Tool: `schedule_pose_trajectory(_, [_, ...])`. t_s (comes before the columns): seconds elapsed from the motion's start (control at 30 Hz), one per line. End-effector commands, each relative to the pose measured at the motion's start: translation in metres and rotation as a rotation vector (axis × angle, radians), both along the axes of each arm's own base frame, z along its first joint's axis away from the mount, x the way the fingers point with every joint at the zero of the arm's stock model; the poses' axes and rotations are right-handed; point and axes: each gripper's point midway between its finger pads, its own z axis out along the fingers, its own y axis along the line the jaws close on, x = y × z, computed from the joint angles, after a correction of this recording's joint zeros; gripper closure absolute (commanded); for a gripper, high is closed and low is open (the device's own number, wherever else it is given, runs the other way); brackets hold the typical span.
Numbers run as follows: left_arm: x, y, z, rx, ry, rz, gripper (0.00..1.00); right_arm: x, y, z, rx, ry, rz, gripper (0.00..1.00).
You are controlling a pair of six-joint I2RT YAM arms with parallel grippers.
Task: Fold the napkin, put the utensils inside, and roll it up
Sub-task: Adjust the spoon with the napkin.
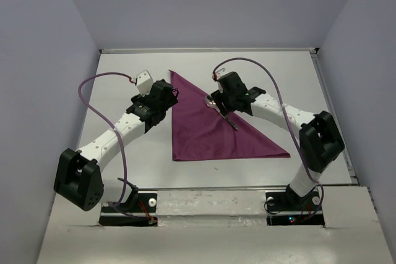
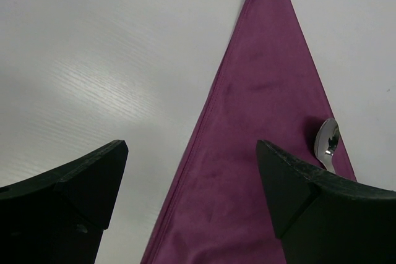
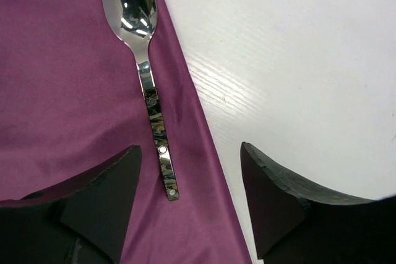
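Note:
The plum-purple napkin (image 1: pixel 207 131) lies flat on the table, folded into a triangle; it also shows in the left wrist view (image 2: pixel 247 153) and the right wrist view (image 3: pixel 74 109). A metal spoon (image 3: pixel 151 88) with a dark patterned handle lies on the napkin along its right slanted edge, bowl pointing away; it also shows in the top view (image 1: pixel 224 114) and its bowl in the left wrist view (image 2: pixel 327 140). My right gripper (image 3: pixel 190 199) is open and empty just above the spoon's handle end. My left gripper (image 2: pixel 192 180) is open and empty over the napkin's left edge.
The white table (image 1: pixel 124 91) is walled at the back and sides by grey panels. Purple cables (image 1: pixel 93 100) loop from both arms. A raised metal edge runs along the table's right side (image 1: pixel 334 109).

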Motion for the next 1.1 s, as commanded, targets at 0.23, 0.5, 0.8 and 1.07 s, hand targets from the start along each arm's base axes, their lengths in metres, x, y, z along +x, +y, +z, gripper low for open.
schedule_pose_trajectory(0.23, [0.01,0.012,0.017,0.029,-0.053,0.052,0.01,-0.013,-0.011,0.024,0.094,-0.066,-0.12,0.03])
schedule_pose_trajectory(0.5, [0.009,0.022,0.017,0.027,-0.053,0.085,0.01,-0.015,-0.002,0.021,0.137,-0.044,-0.112,0.0])
schedule_pose_trajectory(0.8, [0.005,0.023,0.014,0.036,-0.042,0.073,0.01,-0.007,0.029,0.022,0.246,-0.021,-0.046,0.02])
schedule_pose_trajectory(1.07, [0.003,0.026,0.013,0.058,-0.023,0.077,0.01,0.0,0.042,-0.016,0.21,0.053,-0.022,0.3])
